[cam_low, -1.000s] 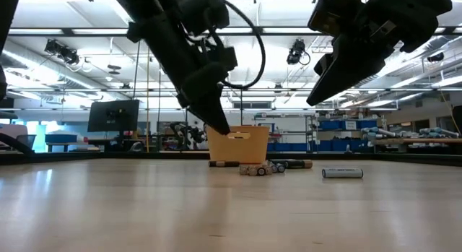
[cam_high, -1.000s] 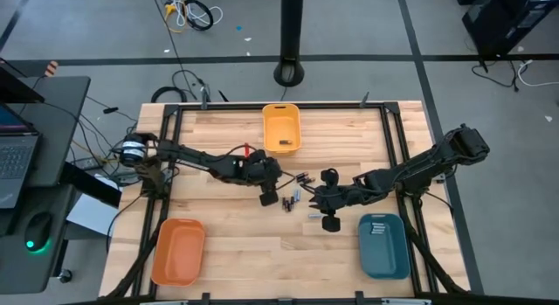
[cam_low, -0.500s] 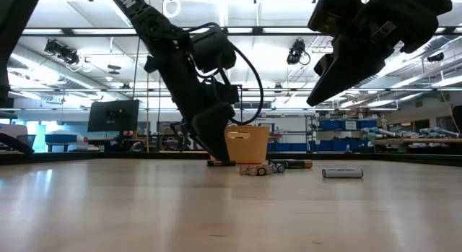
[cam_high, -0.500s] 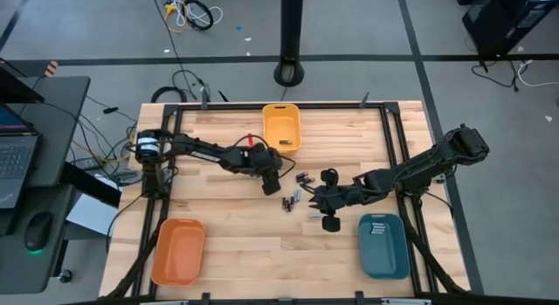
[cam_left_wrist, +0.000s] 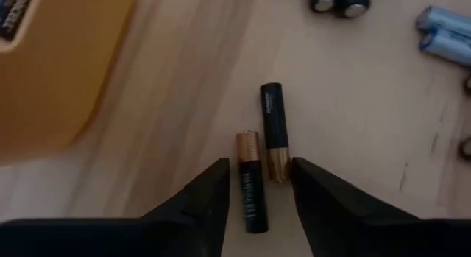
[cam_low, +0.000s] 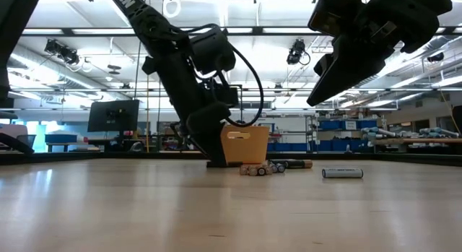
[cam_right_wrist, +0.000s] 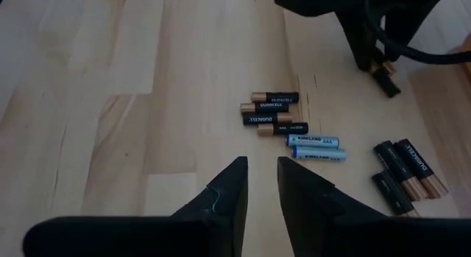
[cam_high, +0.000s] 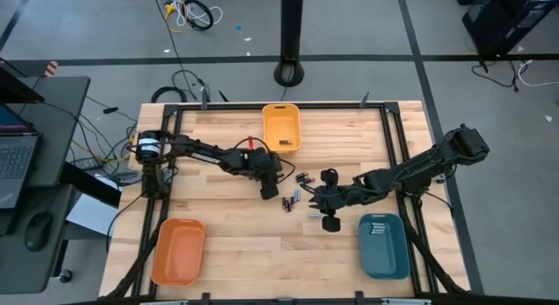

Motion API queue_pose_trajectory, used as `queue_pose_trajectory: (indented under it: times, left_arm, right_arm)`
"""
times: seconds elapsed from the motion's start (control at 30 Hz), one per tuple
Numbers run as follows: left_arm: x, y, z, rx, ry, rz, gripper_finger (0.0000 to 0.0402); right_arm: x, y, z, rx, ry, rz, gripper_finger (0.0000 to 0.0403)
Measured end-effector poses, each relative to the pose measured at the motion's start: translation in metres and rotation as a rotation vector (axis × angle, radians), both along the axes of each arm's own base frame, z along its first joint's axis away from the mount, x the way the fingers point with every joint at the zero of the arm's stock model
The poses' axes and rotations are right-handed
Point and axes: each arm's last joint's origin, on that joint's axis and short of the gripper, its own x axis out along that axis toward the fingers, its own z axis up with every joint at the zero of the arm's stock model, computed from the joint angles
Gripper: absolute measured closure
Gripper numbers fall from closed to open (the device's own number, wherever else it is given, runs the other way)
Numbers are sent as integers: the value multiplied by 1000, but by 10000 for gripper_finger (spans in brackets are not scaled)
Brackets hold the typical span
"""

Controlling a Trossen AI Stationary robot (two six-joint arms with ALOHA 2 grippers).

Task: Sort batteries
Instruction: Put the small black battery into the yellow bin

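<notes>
Left hand [cam_left_wrist: 257, 185] (fingers apart) straddles a black battery [cam_left_wrist: 252, 182].

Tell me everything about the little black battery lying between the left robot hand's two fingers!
The small battery is a thin cylinder, black along most of its body with a copper-coloured end and tiny print on its side. It lies flat on the pale wooden table, with its copper end pointing away from the left gripper. The two dark fingers stand open on either side of it and do not look to be pinching it. A second black-and-copper battery lies close beside it, partly past the fingertips.
</notes>
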Motion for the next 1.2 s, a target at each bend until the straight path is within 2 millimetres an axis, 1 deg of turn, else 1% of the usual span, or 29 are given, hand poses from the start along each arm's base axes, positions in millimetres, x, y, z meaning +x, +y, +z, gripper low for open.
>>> queue_pose_trajectory:
  times: [0.13, 0.37, 0.47, 0.57, 0.8, 0.9, 1.03, 1.2]
  left_arm:
    - [1, -7, 0, 5, -3, -29, 261]
    - [3, -15, 1, 7, -17, -52, 265]
    - [5, -17, 2, 19, -34, -74, 272]
    - [5, -21, 2, 21, -39, -87, 293]
    - [7, -24, 4, 23, -55, -95, 368]
    - [7, -24, 4, 25, -55, -93, 389]
    - [6, -23, 4, 31, -50, -79, 387]
    - [5, -23, 3, 28, -31, -52, 346]
  right_arm:
    - [0, 0, 0, 0, 0, 0, 317]
    - [0, 0, 0, 0, 0, 0, 316]
    - [0, 0, 0, 0, 0, 0, 317]
    - [0, 0, 0, 0, 0, 0, 318]
    - [0, 0, 0, -3, 0, 4, 317]
    - [0, 0, 0, -4, 0, 6, 318]
    - [0, 0, 0, -4, 0, 6, 317]
    - [0, 0, 0, -4, 0, 6, 317]
